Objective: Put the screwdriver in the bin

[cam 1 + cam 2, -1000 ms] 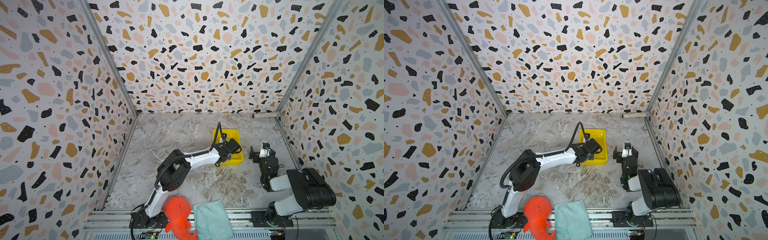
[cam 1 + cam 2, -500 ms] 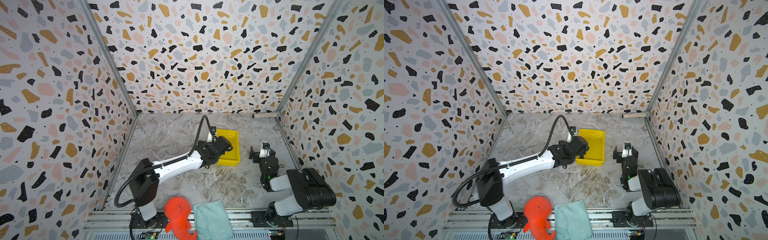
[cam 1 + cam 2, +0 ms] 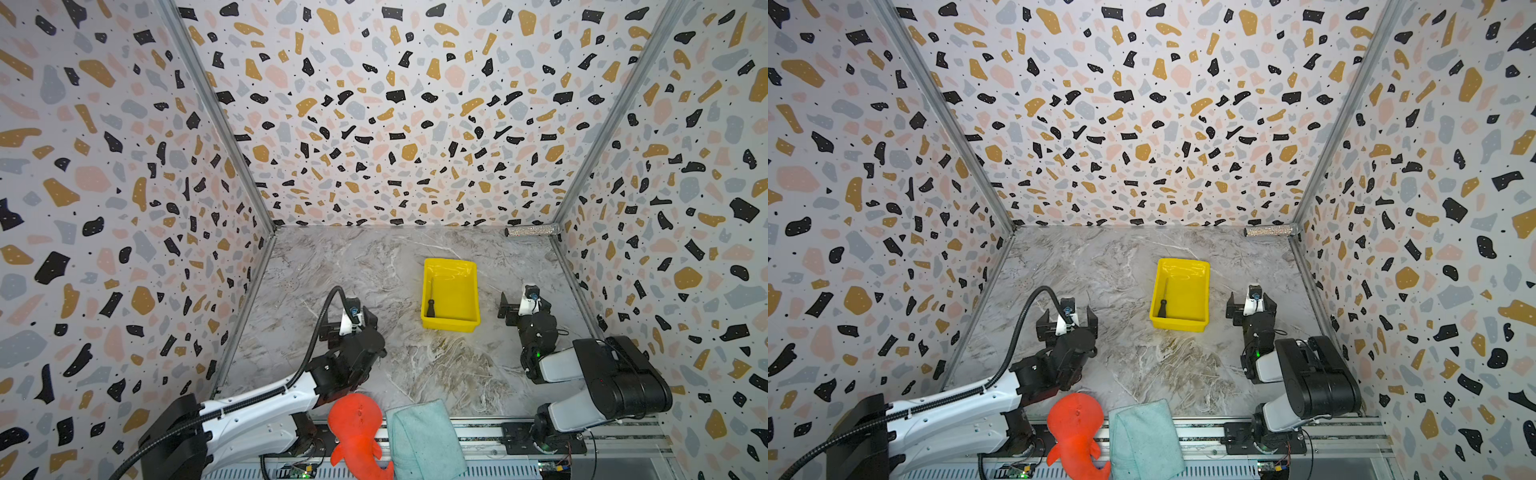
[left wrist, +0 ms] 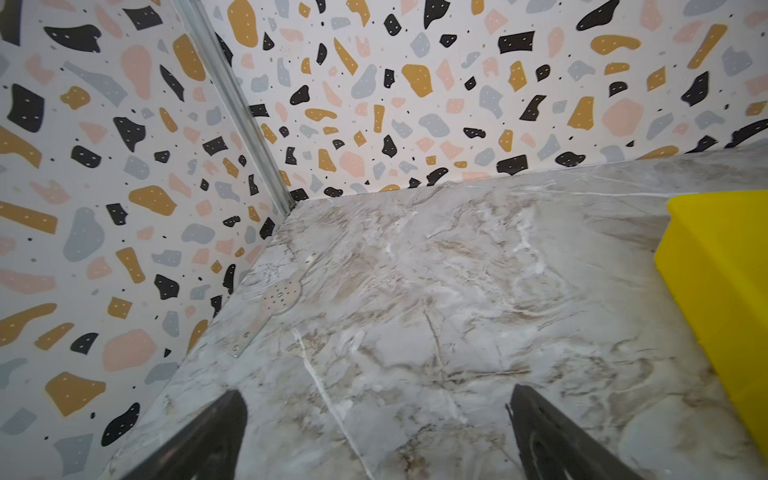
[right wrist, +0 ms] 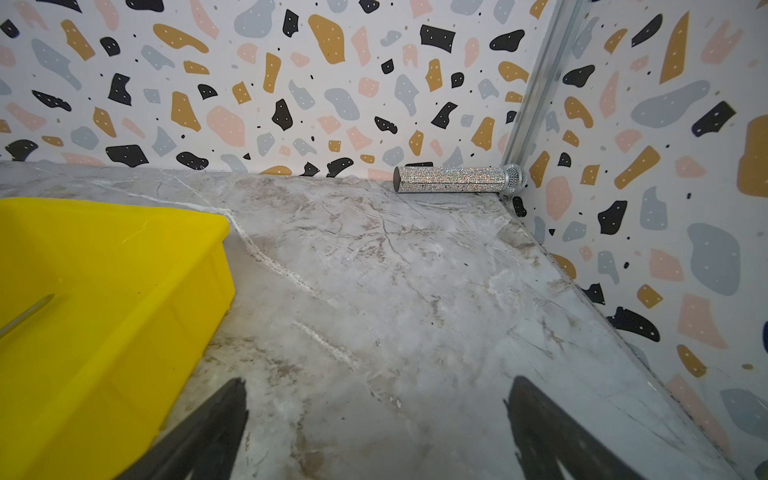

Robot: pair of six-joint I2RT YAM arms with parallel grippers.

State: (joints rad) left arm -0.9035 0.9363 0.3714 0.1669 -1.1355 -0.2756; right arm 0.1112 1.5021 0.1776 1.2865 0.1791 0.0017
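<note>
As seen in both top views, judged done, nothing left: screwdriver [image 3: 431,301] flat inside bin [image 3: 455,291], left jaws and right jaws apart, empty, clear of bin.

Bright, even, diffuse light from overhead; faint soft shadows on the counter [image 3: 374,266]; white glare streaks on the glossy bin [image 3: 451,268] along its 12 o'clock wall; both top views sharp; wrist views wide-angle, straight lines bowing toward the edges; left pincer [image 4: 376,390] and right pincer [image 5: 378,379] blurred near the lens.
</note>
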